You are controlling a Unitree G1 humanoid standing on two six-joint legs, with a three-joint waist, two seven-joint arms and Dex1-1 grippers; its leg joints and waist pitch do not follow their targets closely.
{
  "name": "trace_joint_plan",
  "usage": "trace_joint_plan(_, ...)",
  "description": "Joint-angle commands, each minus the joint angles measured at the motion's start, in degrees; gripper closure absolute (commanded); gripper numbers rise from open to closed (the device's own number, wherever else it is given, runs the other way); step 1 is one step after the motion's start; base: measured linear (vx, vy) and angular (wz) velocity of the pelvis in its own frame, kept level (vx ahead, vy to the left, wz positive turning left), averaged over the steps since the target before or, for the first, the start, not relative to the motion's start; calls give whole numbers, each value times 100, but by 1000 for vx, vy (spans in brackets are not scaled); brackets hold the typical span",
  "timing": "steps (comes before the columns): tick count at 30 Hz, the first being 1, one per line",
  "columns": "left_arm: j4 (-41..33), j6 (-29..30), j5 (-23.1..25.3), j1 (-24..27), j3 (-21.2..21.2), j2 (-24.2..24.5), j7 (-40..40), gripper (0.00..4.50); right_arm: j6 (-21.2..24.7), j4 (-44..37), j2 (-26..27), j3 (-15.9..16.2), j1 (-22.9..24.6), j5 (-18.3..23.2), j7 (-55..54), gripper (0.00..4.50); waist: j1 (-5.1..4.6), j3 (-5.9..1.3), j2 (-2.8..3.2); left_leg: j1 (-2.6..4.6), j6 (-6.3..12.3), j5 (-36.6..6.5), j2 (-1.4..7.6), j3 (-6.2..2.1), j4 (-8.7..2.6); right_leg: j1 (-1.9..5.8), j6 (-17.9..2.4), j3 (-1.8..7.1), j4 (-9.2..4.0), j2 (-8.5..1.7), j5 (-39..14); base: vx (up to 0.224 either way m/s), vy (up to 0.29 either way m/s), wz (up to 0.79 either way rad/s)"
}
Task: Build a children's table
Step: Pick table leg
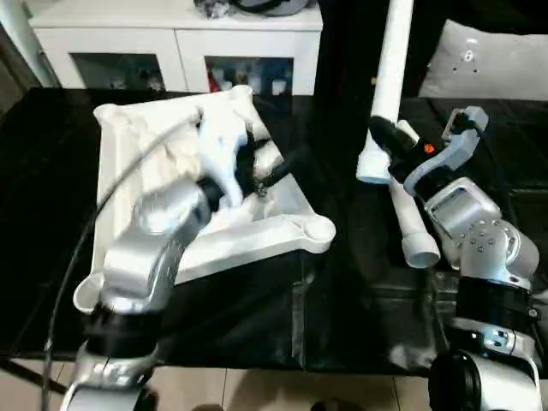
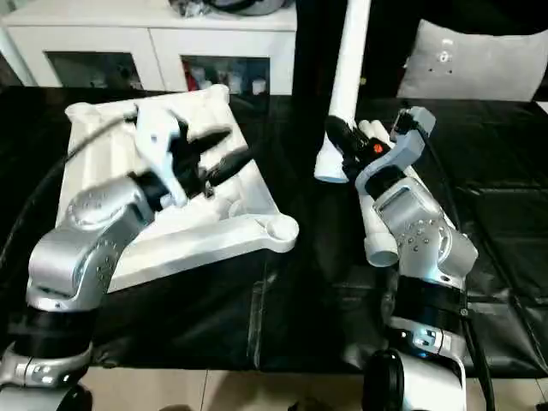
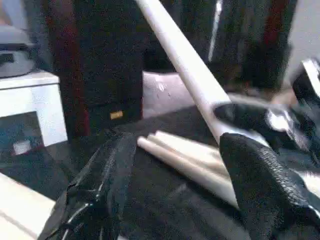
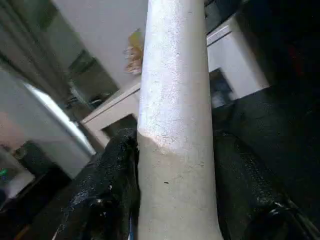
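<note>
So the right claw (image 2: 342, 141) is clamped around one white leg (image 2: 347, 77), holding it at a tilt with its wide end well above the black-covered table (image 2: 479, 171). More legs (image 2: 377, 227) lie flat right beside it. The left claw (image 2: 218, 154) hovers over the tabletop (image 2: 103, 163), which lies ribbed side up, corner socket (image 2: 280, 229) facing the robot; its fingers are spread apart, nothing between them. White cabinet (image 2: 103, 38) sits behind.

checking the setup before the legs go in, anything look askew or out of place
The table top lies underside up and flat on the black surface. Spare legs lie loose beside the right hand.
</note>
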Motion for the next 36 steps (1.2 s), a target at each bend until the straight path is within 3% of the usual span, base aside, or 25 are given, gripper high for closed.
trace_joint_plan(1, 102, 89, -210, -229, 221, -130, 203, 99, 18, -253, -31, 81, 31, 199, 193, 261, 54, -423, -55, -175, 497, 377, 73, 102, -341, 536, -1461, 171, -367, -278, -152, 0, 0, 0)
trace_joint_plan(3, 173, 199, -416, -413, 356, -336, 343, 85, -91, -378, 2, 114, 111, 358, 362, 261, 66, -416, -60, -177, 524, 349, 77, 104, -337, 535, -1455, 173, -384, -281, -211, 0, 0, 0)
trace_joint_plan(9, 119, 541, -978, -598, 527, -734, 525, 66, 199, -515, -65, 108, 269, 882, 1135, 262, 118, -415, -75, -182, 666, 383, 86, 101, -326, 524, -1472, 166, -381, -276, -279, 0, 0, 0)
trace_joint_plan(10, 122, 565, -1033, -617, 559, -776, 553, 32, 244, -554, -79, 130, 306, 946, 1231, 262, 136, -413, -77, -182, 688, 400, 99, 91, -338, 511, -1448, 161, -393, -284, -332, 0, 0, 0)
trace_joint_plan(13, 141, 749, -1494, -758, 822, -1124, 766, 28, 593, -933, -171, 320, 620, 1488, 1940, 262, 192, -409, -107, -180, 753, 389, 109, 93, -330, 519, -1446, 164, -404, -288, -381, 0, 0, 0)
trace_joint_plan(15, 133, 822, -1652, -792, 886, -1229, 809, 28, 688, -1054, -199, 395, 719, 1627, 2145, 262, 199, -409, -104, -186, 787, 404, 103, 88, -325, 516, -1441, 159, -408, -291, -433, 0, 0, 0)
trace_joint_plan(20, -105, 928, -2122, -800, 877, -1401, 708, 28, 691, -1171, -236, 614, 852, 1653, 2312, 262, 215, -392, -112, -186, 728, 372, 121, 82, -347, 487, -1285, 151, -453, -304, -832, 0, 0, 0)
trace_joint_plan(21, -111, 936, -2137, -800, 879, -1405, 708, 6, 693, -1174, -236, 616, 853, 1655, 2317, 262, 214, -392, -115, -187, 697, 359, 114, 83, -346, 485, -1246, 151, -459, -303, -899, 0, 0, 0)
trace_joint_plan(24, -232, 1142, -2463, -806, 964, -1493, 764, 0, 720, -1274, -286, 686, 898, 1709, 2393, 262, 212, -391, -112, -192, 649, 396, 112, 78, -346, 485, -1190, 149, -458, -297, -901, 0, 0, 0)
trace_joint_plan(36, -146, 1141, -2343, -708, 766, -1329, 930, 0, 564, -1332, -446, 1145, 1009, 1405, 2502, 262, 196, -397, -135, -199, 712, 553, 111, 77, -336, 478, -1093, 140, -462, -296, -832, 0, 0, 0)
